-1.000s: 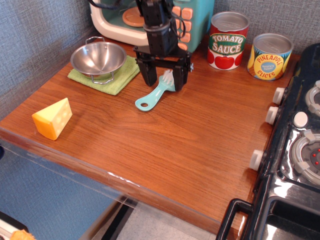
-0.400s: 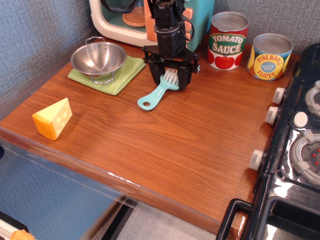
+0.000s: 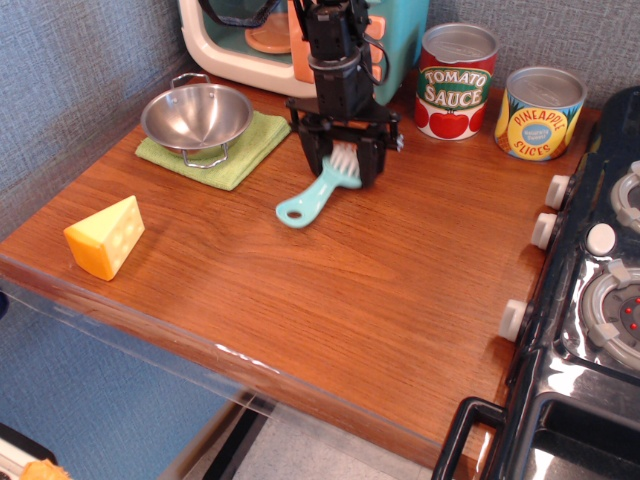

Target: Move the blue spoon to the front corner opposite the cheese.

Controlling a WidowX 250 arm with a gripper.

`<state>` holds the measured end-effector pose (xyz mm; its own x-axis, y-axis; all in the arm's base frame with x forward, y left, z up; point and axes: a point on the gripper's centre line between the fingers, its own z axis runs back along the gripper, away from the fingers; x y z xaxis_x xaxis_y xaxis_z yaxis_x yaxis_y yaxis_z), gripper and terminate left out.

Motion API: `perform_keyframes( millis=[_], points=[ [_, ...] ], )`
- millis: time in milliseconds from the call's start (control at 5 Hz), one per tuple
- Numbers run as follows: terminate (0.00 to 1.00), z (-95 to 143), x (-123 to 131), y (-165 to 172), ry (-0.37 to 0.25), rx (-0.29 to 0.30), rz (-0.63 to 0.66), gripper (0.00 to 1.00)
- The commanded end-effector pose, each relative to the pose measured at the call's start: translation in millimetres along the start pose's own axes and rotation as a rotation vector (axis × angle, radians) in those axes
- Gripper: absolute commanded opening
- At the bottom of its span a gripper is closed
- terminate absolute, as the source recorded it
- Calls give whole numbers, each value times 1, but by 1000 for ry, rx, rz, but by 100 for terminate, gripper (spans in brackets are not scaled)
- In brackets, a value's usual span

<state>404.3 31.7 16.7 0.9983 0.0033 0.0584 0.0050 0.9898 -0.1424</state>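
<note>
Black two-fingered tool (image 3: 342,162), upper centre of frame, jaws closed around white-bristled head of light-teal plastic blue spoon (image 3: 318,189); handle trails down-left on reddish-brown wooden table (image 3: 330,290).

Step judged: grasping. Next: lift, carry to front corner (image 3: 440,420) at lower right, well apart from yellow cheese wedge (image 3: 105,236) at left.

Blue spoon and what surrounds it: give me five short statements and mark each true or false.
1. The hand stands over the bristled head of the blue spoon. True.
2. The cheese lies beside the stove knobs. False: it sits near the front left edge of the countertop, far from the knobs.
3. The metal bowl rests on a green cloth. True.
4. The spoon's handle points toward the tomato sauce can. False: it points to the front left, away from the can.
5. The pineapple can lies tipped over. False: it stands upright.
</note>
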Motion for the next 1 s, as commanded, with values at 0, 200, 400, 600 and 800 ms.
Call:
perform_keyframes(
  millis=[0,200,400,600,800],
  points=[
    [0,71,-19,-38,-176,-101,-23,0],
    [0,58,-44,-56,-125,-99,-15,0],
    [0,39,-65,-74,-79,-83,0,0],
    [0,22,-75,-86,-58,-64,19,0],
    [0,4,-79,-102,-45,-39,64,0]
  ],
)
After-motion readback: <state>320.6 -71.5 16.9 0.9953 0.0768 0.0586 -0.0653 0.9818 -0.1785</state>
